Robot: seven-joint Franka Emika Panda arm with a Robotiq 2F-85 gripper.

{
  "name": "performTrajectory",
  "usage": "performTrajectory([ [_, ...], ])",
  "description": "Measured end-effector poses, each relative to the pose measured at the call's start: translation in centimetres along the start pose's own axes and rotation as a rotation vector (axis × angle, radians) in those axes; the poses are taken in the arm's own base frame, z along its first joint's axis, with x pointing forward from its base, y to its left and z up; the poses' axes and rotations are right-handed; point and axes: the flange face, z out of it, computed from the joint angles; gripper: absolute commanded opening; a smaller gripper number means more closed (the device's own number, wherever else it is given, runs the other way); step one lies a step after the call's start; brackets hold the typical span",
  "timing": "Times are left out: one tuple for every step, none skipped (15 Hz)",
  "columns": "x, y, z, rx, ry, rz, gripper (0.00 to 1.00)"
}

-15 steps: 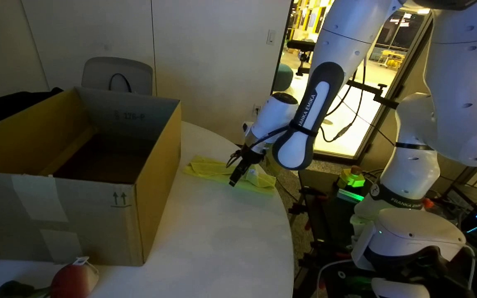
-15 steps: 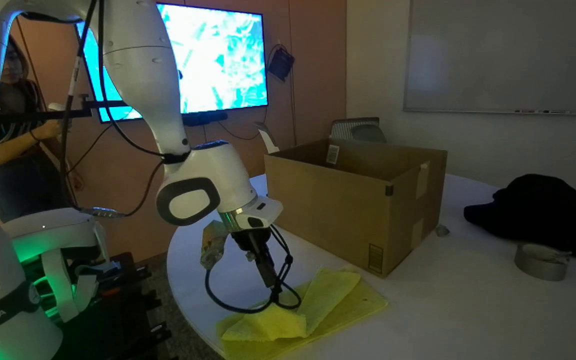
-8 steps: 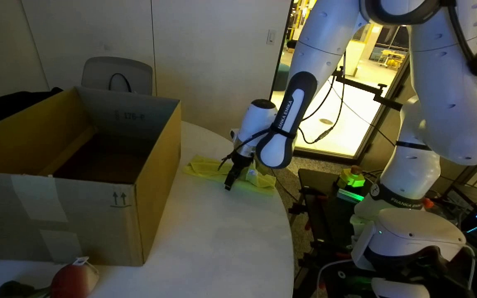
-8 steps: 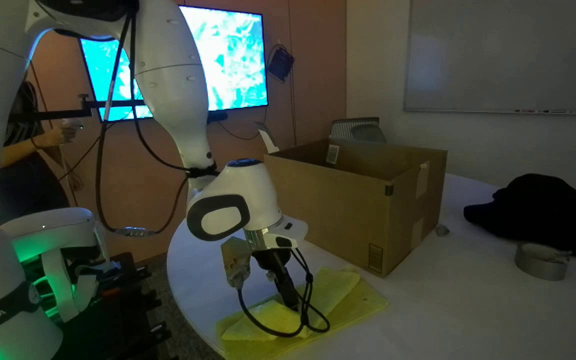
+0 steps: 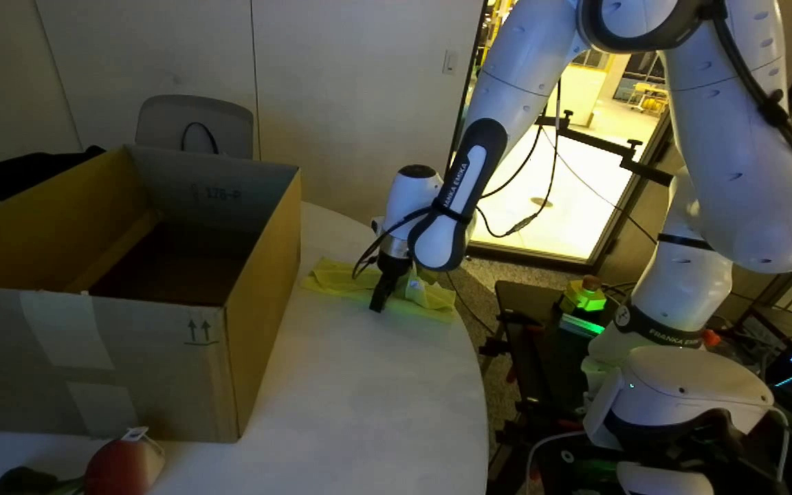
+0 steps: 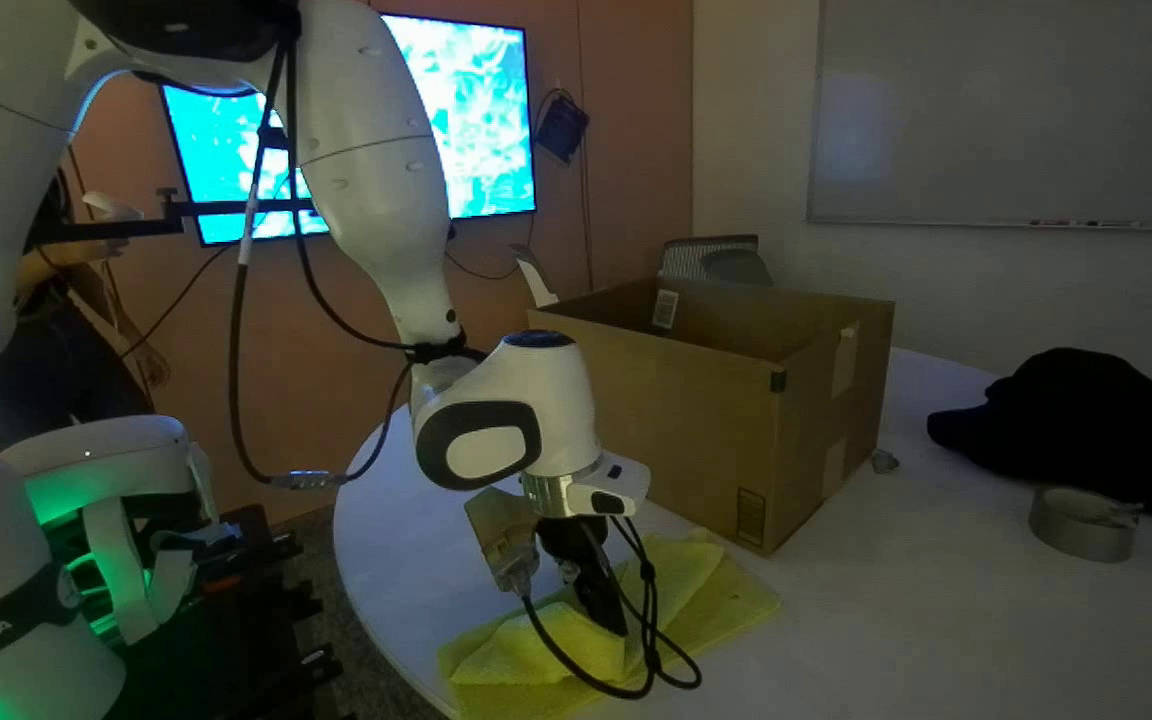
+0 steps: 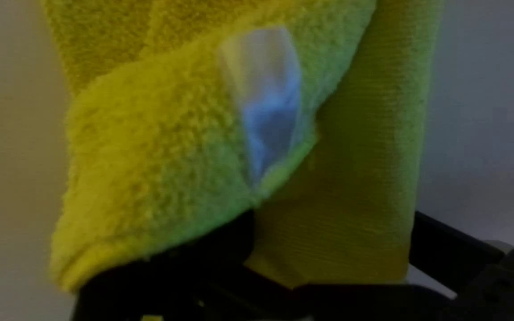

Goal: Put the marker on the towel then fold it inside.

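At the towel (image 7: 141, 147), the wrist view shows the jaws spread apart, a gap both exterior views hide.

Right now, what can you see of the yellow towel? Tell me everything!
The towel is bright yellow-green and looks soft and fuzzy, with a whitish tag on one flap. It lies rumpled on the white table, near the cardboard box, one end by the table's edge. Loose folds lie over a flatter layer. The open gripper reaches down at it; they touch.
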Motion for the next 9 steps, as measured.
performTrajectory([
  [0.1, 0.3, -0.1, 0.003, -0.003, -0.008, 0.48],
  [0.1, 0.5, -0.3, 0.006, -0.007, -0.017, 0.41],
  [0.2, 0.8, -0.6, 0.009, -0.012, -0.023, 0.34],
  [0.3, 1.0, -1.0, 0.012, -0.017, -0.028, 0.26],
  [0.4, 1.2, -1.5, 0.016, -0.022, -0.033, 0.19],
  [0.5, 1.3, -2.1, 0.020, -0.027, -0.034, 0.10],
  [0.7, 1.5, -2.8, 0.023, -0.032, -0.032, 0.03],
  [0.9, 1.7, -3.5, 0.028, -0.038, -0.030, 0.01],
  [1.2, 1.9, -4.3, 0.031, -0.041, -0.026, 0.06],
])
